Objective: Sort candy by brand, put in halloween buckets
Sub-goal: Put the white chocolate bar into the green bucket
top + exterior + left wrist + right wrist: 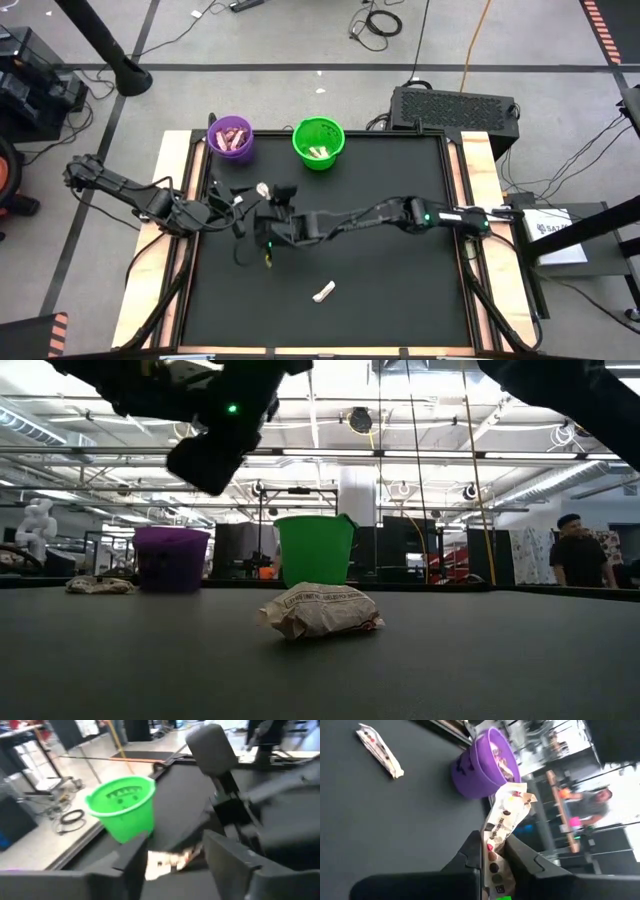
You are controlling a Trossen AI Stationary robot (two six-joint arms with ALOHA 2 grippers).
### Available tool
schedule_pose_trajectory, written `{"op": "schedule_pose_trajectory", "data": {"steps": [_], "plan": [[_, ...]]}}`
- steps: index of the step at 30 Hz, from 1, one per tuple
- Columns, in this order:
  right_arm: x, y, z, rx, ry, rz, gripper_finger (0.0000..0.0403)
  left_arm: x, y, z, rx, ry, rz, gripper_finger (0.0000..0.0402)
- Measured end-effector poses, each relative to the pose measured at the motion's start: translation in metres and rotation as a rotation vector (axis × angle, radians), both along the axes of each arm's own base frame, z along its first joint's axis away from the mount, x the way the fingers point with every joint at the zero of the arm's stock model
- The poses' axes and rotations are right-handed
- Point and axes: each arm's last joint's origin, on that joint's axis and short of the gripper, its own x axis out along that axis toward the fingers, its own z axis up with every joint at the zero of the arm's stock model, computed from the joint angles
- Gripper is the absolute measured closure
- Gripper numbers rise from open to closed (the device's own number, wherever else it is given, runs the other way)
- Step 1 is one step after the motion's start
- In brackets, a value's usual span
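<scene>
Right gripper (492, 852) clamped on white-cream bar (504, 822), mid-table. Left gripper (170, 855) open over another bar (167, 861). Carry white one to green bucket (318, 142), release low; purple bucket (233, 137) holds pink.

Two buckets at table's far edge: one bucket (234, 137) left, other bucket (318, 142) just right of it, apart. Bars inside each. Grippers mid-table, near side of buckets: left gripper (258, 192) left, right gripper (268, 236) close beside it, pinching a bar (501, 830). Loose bar (323, 292) on table nearer, right of grippers. Another bar (98, 585) lying left of left bucket.
</scene>
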Motion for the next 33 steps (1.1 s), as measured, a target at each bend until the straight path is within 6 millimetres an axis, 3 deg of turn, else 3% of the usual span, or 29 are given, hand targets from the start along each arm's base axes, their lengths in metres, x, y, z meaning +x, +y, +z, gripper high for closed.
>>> {"op": "schedule_pose_trajectory", "data": {"steps": [3, 7, 15, 20, 26, 33], "plan": [[-0.007, -0.027, 0.014, 0.071, 0.015, -0.017, 0.0370, -0.005, 0.003, 0.004, 0.003, 0.016, 0.033, 0.0164], [-0.018, -0.082, 0.031, 0.182, 0.047, -0.044, 0.0370, -0.016, 0.007, 0.014, -0.035, 0.026, 0.055, 0.0128], [-0.059, -0.216, 0.073, 0.441, -0.083, -0.103, 0.0370, -0.041, 0.015, 0.001, -0.179, 0.136, 0.082, 0.0118], [-0.086, -0.271, 0.073, 0.565, -0.138, -0.192, 0.0345, -0.044, 0.014, -0.005, -0.279, 0.190, 0.047, 0.0118], [-0.114, -0.312, 0.065, 0.804, -0.175, -0.234, 0.0305, -0.043, 0.013, -0.011, -0.295, 0.210, 0.037, 0.0118], [-0.120, -0.306, 0.058, 0.896, -0.084, -0.244, 0.0299, -0.043, 0.013, -0.013, -0.292, 0.216, 0.038, 0.0118]]}}
